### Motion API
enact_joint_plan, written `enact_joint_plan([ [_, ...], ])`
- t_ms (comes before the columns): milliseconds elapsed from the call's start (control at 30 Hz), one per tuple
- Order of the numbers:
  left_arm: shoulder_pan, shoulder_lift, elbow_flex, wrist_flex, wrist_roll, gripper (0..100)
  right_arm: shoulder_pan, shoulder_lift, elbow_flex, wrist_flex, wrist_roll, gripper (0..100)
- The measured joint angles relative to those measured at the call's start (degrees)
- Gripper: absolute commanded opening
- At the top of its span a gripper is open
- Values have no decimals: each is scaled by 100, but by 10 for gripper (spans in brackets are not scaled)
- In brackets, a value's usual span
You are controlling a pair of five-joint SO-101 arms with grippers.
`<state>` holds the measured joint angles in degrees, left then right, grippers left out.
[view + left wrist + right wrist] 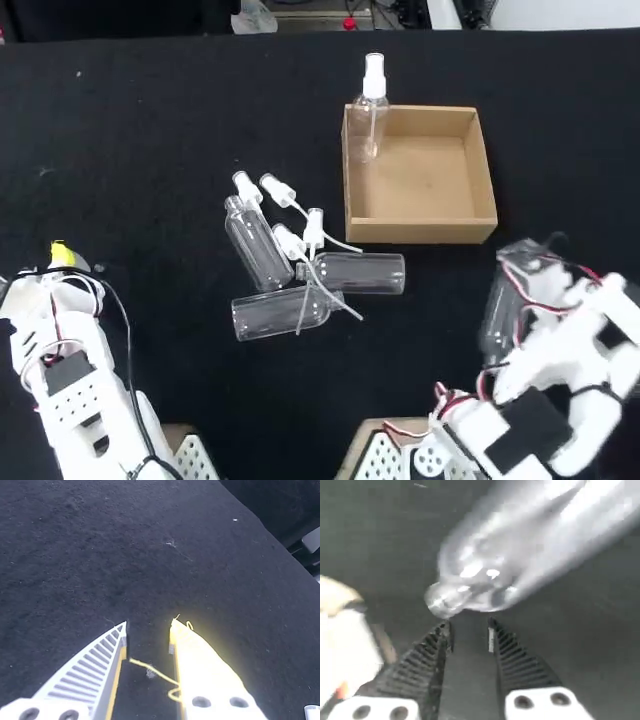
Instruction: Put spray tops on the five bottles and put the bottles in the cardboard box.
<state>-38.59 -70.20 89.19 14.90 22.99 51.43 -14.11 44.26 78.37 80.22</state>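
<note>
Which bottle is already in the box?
The upright bottle with the white top, in the far corner of the box. The others are outside it.

The bench is plain matte black. The left pincer pairs a white finger, striped with ridges and edged yellow, with a pale yellow one. The right pincer is black, with ridged inner faces and white bases. Just beyond its tips, a clear bottle shows silvery glints. Farther ahead of it, the cardboard box is plain tan. Between the two pincers, the lying bottles are clear and the spray tops white.
</note>
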Motion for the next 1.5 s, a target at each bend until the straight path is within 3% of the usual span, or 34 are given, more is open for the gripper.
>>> enact_joint_plan([
  [233,0,0,0,0,0,145,-1327,-527,141,264,-334,89],
  [533,0,0,0,0,0,145,-2435,-1925,440,176,-765,89],
  [800,0,0,0,0,0,145,-2716,-3508,651,-185,-1424,93],
  [967,0,0,0,0,0,145,-2321,-3833,501,-35,-492,114],
  [1167,0,0,0,0,0,145,-1248,-3833,484,-176,1415,324],
  [1400,0,0,0,0,0,145,-211,-3833,484,-1125,3218,342],
  [1500,0,0,0,0,0,145,255,-2884,484,-1618,3903,357],
])
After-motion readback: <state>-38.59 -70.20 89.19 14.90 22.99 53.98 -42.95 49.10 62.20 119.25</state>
